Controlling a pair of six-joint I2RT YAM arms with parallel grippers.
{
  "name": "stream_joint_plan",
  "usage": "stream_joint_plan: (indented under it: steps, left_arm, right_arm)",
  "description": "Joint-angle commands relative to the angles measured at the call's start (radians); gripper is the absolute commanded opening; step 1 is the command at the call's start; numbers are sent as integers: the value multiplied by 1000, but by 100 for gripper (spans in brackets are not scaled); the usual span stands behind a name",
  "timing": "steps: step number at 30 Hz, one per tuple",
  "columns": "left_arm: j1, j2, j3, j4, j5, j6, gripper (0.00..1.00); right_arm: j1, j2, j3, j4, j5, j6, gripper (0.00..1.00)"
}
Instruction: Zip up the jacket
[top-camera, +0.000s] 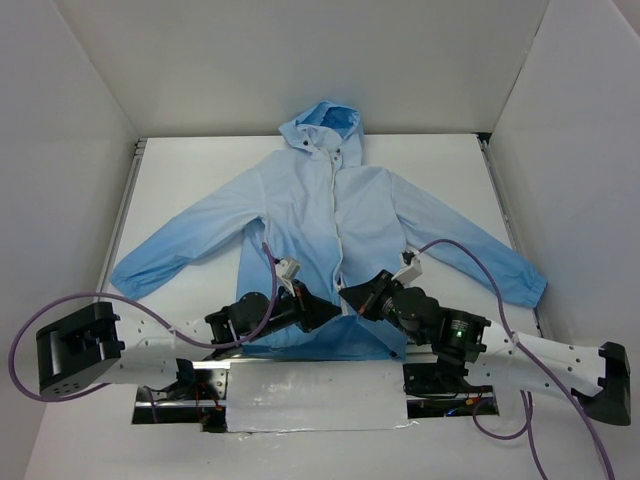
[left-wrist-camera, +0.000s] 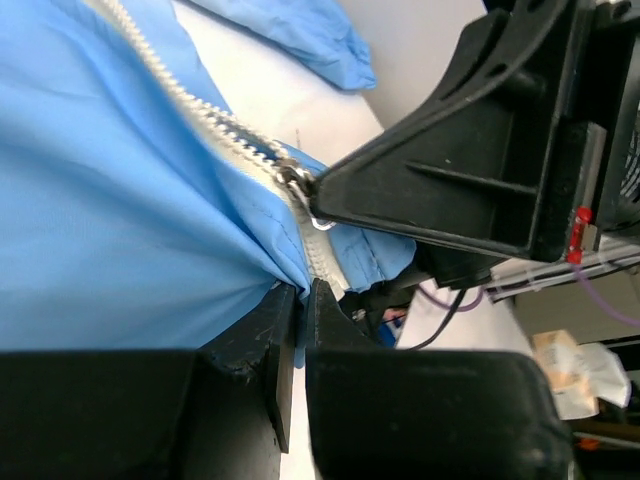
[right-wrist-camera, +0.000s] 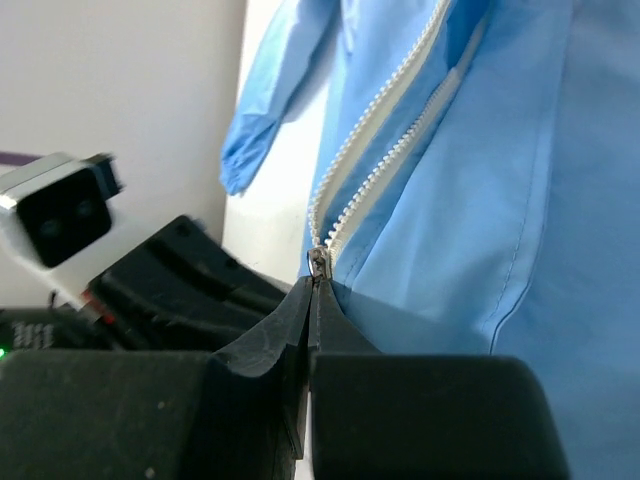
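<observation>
The jacket lies face-up on the white surface, hood farthest from the arms, zipper teeth parted above the slider near the hem. The left tool clamps the fabric just below it; the right tool is pinched on the slider's pull.

White desk w/ white walls on 3 sides. Sky-blue hooded rain jacket lies flat on it, front up, hood twd far edge, sleeves spread L & R, hem at near edge
</observation>
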Motion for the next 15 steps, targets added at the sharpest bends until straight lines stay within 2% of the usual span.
stream_joint_plan:
  steps: [1,4,6,10,15]
  left_arm:
    - [-46,-21,-20,-91,112,75,0]
    - [-61,-34,-23,-109,121,84,0]
    - [-81,-39,-21,-126,126,95,0]
    - [-127,-21,0,-189,123,112,0]
    - [-185,-15,-31,-188,94,86,0]
  right_arm:
    - [-24,15,63,105,142,35,0]
    - [-47,9,92,84,188,16,0]
    - [-105,24,106,67,191,-5,0]
    - [-263,73,100,119,1,-13,0]
    - [-309,152,115,176,-10,-34,0]
